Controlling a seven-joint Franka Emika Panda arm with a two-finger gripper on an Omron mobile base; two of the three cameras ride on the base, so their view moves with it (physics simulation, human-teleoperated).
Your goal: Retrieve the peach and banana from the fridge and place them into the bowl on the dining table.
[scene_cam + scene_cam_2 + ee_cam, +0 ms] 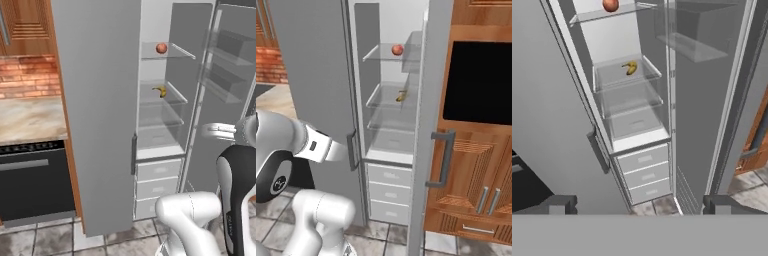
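The fingers [637, 205] are wide open and hold nothing, ready to grab fruit, and the fridge [557, 115] door is open so far ahead of them sits the banana [631, 68] on a shelf, with the peach [610, 5] higher up beyond it.

I'm looking into the open fridge [677, 115]: peach [610, 5] on the top glass shelf, banana [631, 68] on the shelf below, white drawers [643, 174] underneath, my gripper [640, 204] fingertips spread wide.
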